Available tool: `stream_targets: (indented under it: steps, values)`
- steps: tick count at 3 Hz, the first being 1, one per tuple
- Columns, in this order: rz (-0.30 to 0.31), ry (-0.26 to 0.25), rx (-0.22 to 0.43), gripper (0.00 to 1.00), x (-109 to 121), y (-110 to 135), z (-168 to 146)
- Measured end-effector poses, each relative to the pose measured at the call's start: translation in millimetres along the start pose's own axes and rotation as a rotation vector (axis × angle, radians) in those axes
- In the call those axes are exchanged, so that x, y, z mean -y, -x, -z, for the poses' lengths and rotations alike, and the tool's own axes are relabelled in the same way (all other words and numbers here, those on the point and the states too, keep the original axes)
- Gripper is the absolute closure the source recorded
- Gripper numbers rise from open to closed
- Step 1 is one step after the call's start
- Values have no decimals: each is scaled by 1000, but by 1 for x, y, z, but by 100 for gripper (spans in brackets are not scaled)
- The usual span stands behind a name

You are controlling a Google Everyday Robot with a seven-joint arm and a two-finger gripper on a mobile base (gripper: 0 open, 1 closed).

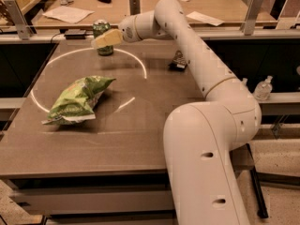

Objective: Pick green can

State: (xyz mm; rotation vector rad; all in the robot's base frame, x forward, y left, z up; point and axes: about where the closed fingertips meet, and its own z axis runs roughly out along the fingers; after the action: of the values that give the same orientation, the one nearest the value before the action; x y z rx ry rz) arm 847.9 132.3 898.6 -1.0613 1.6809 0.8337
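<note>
The green can (104, 50) stands upright left of centre at the back of the dark table (140, 125), its silver top showing. My gripper (100, 41) is at the can, level with its middle, and its pale yellow end lies across the can's front. The white arm reaches to it from the right, across the back of the table. The can's base rests on the table surface.
A wrinkly light-green chip bag (77, 99) lies at the left middle of the table. A small dark object (177, 62) sits at the back right. A wooden bench (211, 6) with papers runs behind. A clear bottle (263, 88) stands off to the right.
</note>
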Motion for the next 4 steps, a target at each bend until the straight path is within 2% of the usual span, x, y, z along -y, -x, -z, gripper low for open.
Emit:
stream_targets:
  steps: [1,3,4]
  values:
    - [3,-38,-19,0,-8,-4,-3]
    - [36,-131,38,0,5,-23,0]
    - [75,-163,87,0,18,-23,9]
